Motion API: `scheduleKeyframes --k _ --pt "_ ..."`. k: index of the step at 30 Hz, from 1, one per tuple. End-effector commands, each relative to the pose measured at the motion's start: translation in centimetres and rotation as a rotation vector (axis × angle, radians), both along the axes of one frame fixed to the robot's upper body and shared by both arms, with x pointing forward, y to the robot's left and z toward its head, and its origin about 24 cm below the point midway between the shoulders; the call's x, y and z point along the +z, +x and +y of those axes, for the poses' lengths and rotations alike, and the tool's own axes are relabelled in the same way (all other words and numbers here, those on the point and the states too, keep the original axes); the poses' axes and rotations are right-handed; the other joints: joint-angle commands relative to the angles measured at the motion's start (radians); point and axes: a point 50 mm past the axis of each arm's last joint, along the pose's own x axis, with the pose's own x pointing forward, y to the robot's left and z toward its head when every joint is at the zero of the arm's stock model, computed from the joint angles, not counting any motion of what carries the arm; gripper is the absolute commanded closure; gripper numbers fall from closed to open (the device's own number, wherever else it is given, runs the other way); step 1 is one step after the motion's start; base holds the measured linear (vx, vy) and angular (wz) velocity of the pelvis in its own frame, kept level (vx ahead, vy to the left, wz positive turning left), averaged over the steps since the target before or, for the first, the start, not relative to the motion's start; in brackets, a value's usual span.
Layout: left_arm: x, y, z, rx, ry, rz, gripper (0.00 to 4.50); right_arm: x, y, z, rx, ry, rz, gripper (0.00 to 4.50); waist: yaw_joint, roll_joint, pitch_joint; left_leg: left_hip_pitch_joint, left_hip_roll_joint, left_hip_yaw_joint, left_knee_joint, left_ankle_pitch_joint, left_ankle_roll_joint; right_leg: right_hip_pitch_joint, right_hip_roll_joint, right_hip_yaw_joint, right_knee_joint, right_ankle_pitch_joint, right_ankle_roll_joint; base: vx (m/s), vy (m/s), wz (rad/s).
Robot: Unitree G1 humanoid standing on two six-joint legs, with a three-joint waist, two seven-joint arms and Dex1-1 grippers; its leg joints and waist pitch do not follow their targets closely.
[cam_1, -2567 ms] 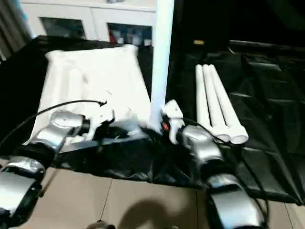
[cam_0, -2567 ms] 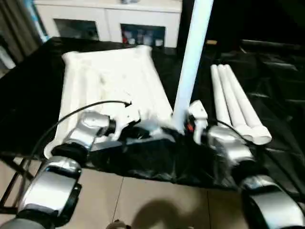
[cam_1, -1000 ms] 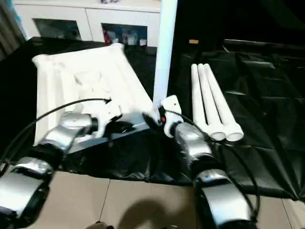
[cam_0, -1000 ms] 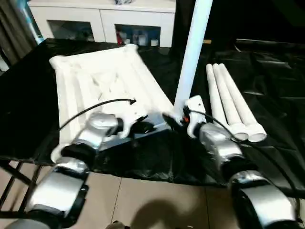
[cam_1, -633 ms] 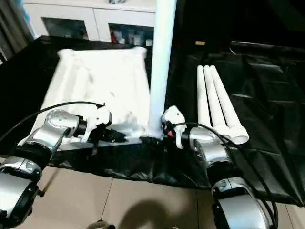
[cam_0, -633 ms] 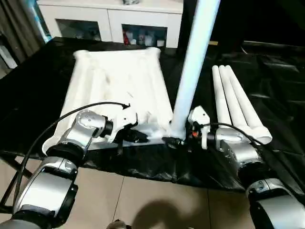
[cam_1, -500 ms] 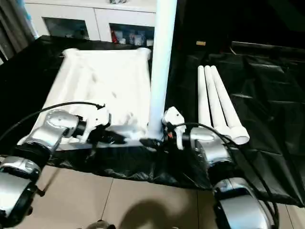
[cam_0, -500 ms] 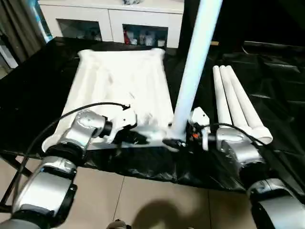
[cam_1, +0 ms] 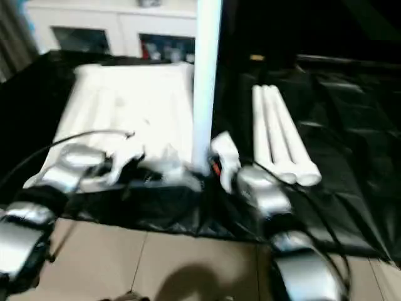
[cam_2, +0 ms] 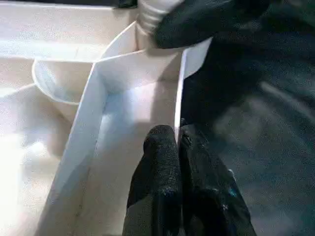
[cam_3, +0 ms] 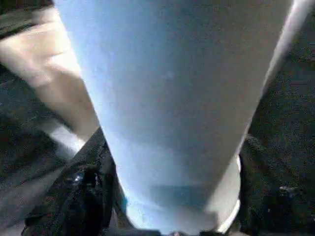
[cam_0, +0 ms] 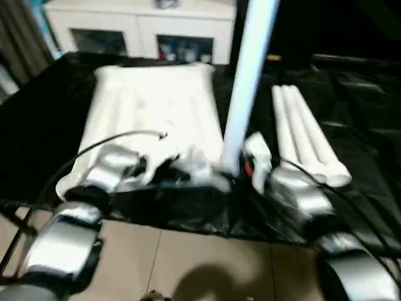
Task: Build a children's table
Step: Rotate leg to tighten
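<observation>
Silver forearms reaching from the near edge toward twelve o'clock over the black-sheeted surface [cam_0: 56, 119]. Left gripper [cam_2: 175, 136] pinching shut on a thin white rib at the near rim of the children's table top [cam_0: 153, 103], fingers [cam_2: 160, 167] pressed together on either side of that wall. Right gripper [cam_3: 170, 187] wrapping the base of the upright leg [cam_0: 245, 81], black fingers [cam_3: 81, 189] clamped on both flanks of the tube. Leg standing near vertical at the top's near right corner, lower end meeting the rounded corner socket [cam_2: 61, 81]; seating depth not readable. Table top lying ribbed underside up at about eleven o'clock from the grippers, stretching away toward the far edge of the surface. Three spare legs [cam_1: 279, 135] lying side by side, touching one another, at about one o'clock, apart from the top. White glass-door cabinet [cam_0: 141, 28] standing beyond the surface at twelve o'clock.
</observation>
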Motion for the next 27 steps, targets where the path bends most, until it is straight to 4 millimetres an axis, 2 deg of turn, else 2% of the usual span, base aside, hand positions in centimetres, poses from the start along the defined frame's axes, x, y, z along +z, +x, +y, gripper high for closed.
scheduleKeyframes --k 1,3,4,6,7,11,13,16,19,23,24,27 --pt "0.9 1.0 -1.1 0.107 -0.022 -0.075 4.50 -1.0 0.1 1.4 -0.102 -0.068 0.039 1.77 -0.001 0.002 -0.062 0.015 0.046 -0.020 -0.077 -0.233 -0.008 0.042 -0.099 0.058 -0.090 -0.335 -0.188 0.000 0.000 0.00" --pt "0.9 1.1 -1.6 0.125 -0.032 -0.081 4.50 -0.9 0.3 1.6 -0.144 -0.061 0.038 1.77 -0.001 0.003 -0.063 0.016 0.045 -0.019 -0.077 -0.228 -0.006 0.043 -0.099 0.057 -0.088 -0.306 -0.198 0.000 0.000 0.00" --pt "0.8 1.1 -2.6 0.138 -0.046 -0.083 4.50 -0.9 0.6 2.0 -0.209 -0.067 0.034 1.78 0.001 -0.004 -0.065 0.014 0.043 -0.017 -0.074 -0.207 0.004 0.046 -0.100 0.058 -0.086 -0.281 -0.202 0.000 0.000 0.00" --pt "0.7 1.0 -3.3 0.136 -0.058 -0.084 4.50 -0.8 0.6 2.3 -0.231 -0.060 0.022 1.78 0.004 -0.005 -0.069 0.009 0.043 -0.016 -0.072 -0.167 0.018 0.050 -0.099 0.058 -0.079 -0.222 -0.207 0.000 0.000 0.00" --pt "0.5 0.8 -3.7 0.115 -0.059 -0.085 4.50 -0.7 0.7 2.5 -0.248 -0.030 0.019 1.22 0.005 -0.003 -0.073 0.007 0.044 -0.015 -0.068 -0.133 0.033 0.052 -0.097 0.057 -0.068 -0.140 -0.221 0.000 0.000 0.00" --pt "0.2 0.4 -3.7 0.064 -0.046 -0.086 4.50 -0.4 0.9 2.3 -0.232 0.000 0.009 0.86 0.005 -0.001 -0.077 0.003 0.044 -0.014 -0.064 -0.085 0.066 0.058 -0.094 0.053 -0.053 -0.004 -0.252 0.000 0.000 0.00" --pt "0.0 0.1 -3.2 0.021 -0.034 -0.079 4.50 0.1 0.9 2.0 -0.174 -0.002 -0.026 0.65 0.005 0.000 -0.075 0.003 0.043 -0.012 -0.064 -0.101 0.076 0.059 -0.094 0.052 -0.055 -0.002 -0.258 0.000 0.000 0.00" --pt "-0.1 -0.2 -2.8 -0.015 -0.020 -0.069 4.50 0.3 0.9 1.8 -0.112 0.001 -0.047 0.65 0.005 0.001 -0.072 0.000 0.045 -0.012 -0.065 -0.131 0.073 0.062 -0.095 0.052 -0.059 -0.048 -0.254 0.000 0.000 0.00" --pt "-0.2 -0.6 -1.8 -0.090 0.013 -0.057 4.50 0.5 0.3 1.4 0.052 -0.025 -0.077 0.65 0.007 0.004 -0.072 0.003 0.047 -0.011 -0.064 -0.143 0.068 0.059 -0.094 0.052 -0.061 -0.071 -0.251 0.000 0.000 0.00" --pt "0.1 -1.1 -0.8 -0.180 0.016 -0.031 4.50 0.8 -0.8 0.7 0.267 0.005 -0.067 0.65 0.011 0.001 -0.071 0.002 0.048 -0.011 -0.064 -0.153 0.084 0.062 -0.093 0.051 -0.060 -0.059 -0.256 0.000 0.000 0.00" --pt "0.1 -1.1 -0.8 -0.180 0.016 -0.031 4.50 0.8 -0.8 0.7 0.267 0.005 -0.067 0.65 0.012 0.000 -0.071 0.001 0.049 -0.011 -0.064 -0.152 0.088 0.063 -0.094 0.052 -0.060 -0.060 -0.256 0.000 0.000 0.00" --pt "0.4 -1.3 -0.1 -0.238 0.017 -0.001 4.50 0.8 -2.1 0.0 0.447 0.023 -0.027 0.65 0.018 0.003 -0.071 0.007 0.052 -0.011 -0.064 -0.161 0.089 0.058 -0.095 0.052 -0.063 -0.081 -0.261 0.000 0.000 0.00"
